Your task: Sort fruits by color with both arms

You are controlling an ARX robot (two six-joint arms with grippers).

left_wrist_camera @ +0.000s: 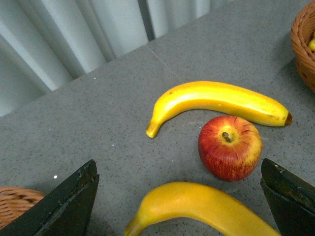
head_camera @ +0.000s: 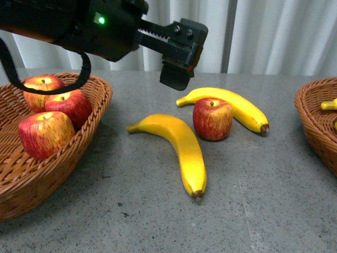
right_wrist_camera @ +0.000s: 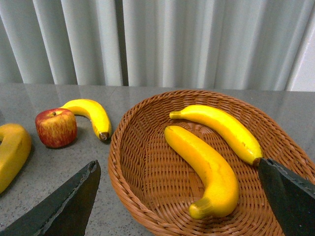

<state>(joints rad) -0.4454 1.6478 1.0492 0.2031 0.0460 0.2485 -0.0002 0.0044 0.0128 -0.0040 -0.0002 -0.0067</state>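
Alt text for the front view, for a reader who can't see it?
The left arm's black pincer hangs over a grey table, where a round red apple sits between a near yellow banana and a far yellow banana. The wicker basket at left holds three red apples. A second basket shows its rim at right.

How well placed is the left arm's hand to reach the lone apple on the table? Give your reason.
Probably yes: the left hand hovers open above the table near the apple, nothing between them, though the near banana and far banana crowd it.
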